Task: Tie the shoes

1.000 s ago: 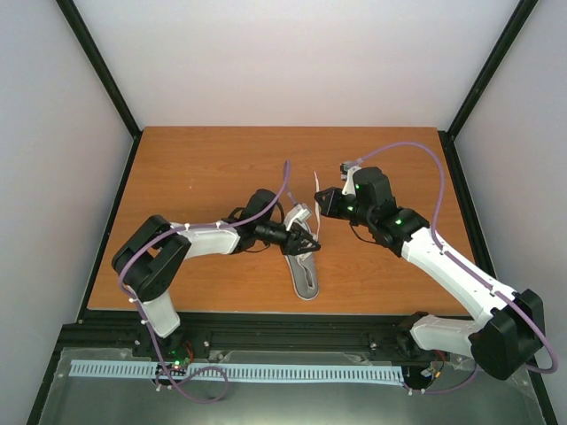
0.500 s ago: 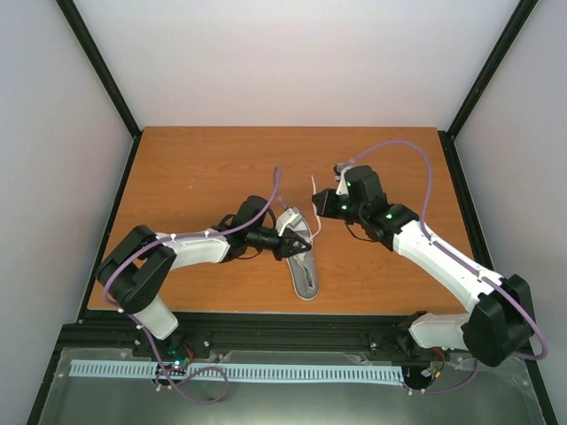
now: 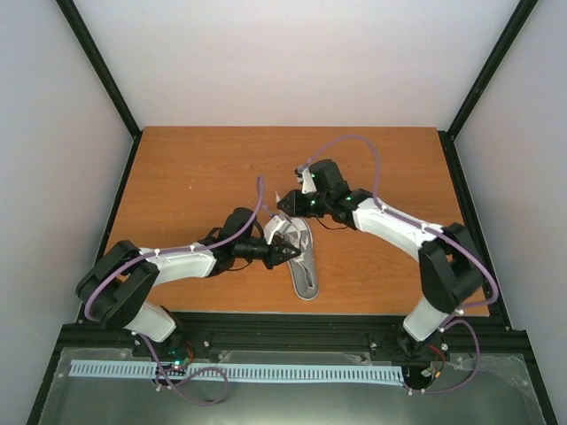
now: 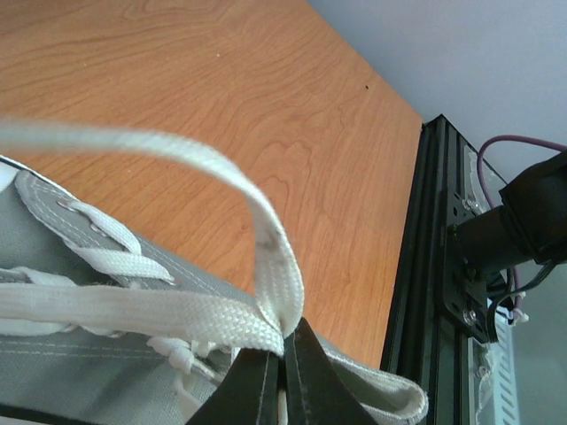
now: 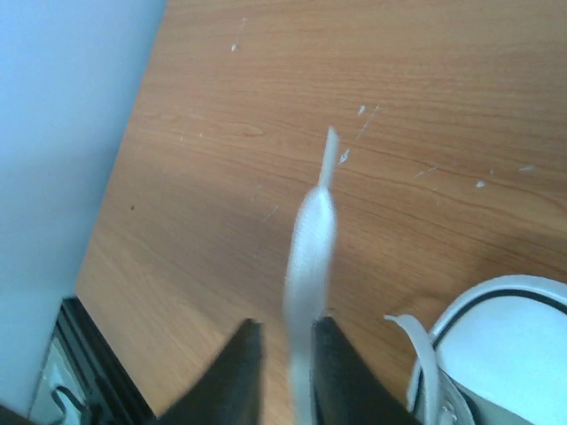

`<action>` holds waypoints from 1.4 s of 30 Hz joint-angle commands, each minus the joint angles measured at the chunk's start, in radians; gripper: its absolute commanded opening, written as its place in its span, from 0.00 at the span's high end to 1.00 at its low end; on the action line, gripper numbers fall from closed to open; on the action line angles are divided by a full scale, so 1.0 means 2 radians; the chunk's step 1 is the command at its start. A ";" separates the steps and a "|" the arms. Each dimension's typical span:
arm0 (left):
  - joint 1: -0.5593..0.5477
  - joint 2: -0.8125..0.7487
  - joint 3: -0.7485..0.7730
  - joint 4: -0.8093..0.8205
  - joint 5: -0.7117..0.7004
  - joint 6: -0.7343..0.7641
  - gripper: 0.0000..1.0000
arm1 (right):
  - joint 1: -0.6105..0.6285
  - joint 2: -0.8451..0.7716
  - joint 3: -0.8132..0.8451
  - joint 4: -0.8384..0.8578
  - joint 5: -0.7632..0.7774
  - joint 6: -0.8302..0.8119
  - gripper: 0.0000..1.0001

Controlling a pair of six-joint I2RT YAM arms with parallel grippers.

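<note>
There it goes: your left gripper [image 4: 283, 359], which a second ago hung with its fingers apart over the lacing, has snapped tight. It now pinches the lace loop [image 4: 266, 239] right at its fingertips, the flat white band arching in from the left and folding down into the pinch. Meanwhile your right gripper [image 5: 285, 341] has swung leftward across the table [image 3: 195, 168], from beside the shoe to just past its far end. Its fingers, clamped a moment back, are parting a crack: the lace end [image 5: 310, 230] runs between them, blurred, with a sliver of daylight on one side. That reads as a release under way, though you can't tell whether a pad is touching the lace. My read is a handover: the left has its loop, the right is letting go to take a fresh hold, and no knot is made yet. The shoe [image 3: 306, 270] lies mid-table between your two arms, running lengthwise from far to near. It's grey canvas with white stitching and small eyelets, flat woven white laces crossing loosely over the tongue, a white rim round the sole, and the white toe cap [image 5: 514, 341] peeking into the corner of the right wrist view
</note>
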 commanded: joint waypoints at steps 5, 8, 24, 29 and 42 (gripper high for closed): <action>-0.004 -0.001 -0.001 0.064 -0.019 -0.041 0.99 | -0.037 0.031 0.027 -0.018 -0.009 -0.047 0.19; -0.004 -0.004 -0.005 0.070 -0.031 -0.055 0.99 | -0.074 -0.025 -0.013 -0.014 -0.007 -0.062 0.08; -0.004 0.019 0.031 0.039 -0.034 -0.109 0.99 | 0.008 -0.273 -0.348 0.168 0.011 -0.082 0.38; -0.004 0.027 0.038 0.035 -0.031 -0.113 0.99 | 0.054 -0.241 -0.339 0.163 0.065 -0.105 0.51; -0.004 0.024 0.045 0.018 -0.031 -0.109 0.99 | 0.084 -0.182 -0.299 0.173 0.104 -0.142 0.70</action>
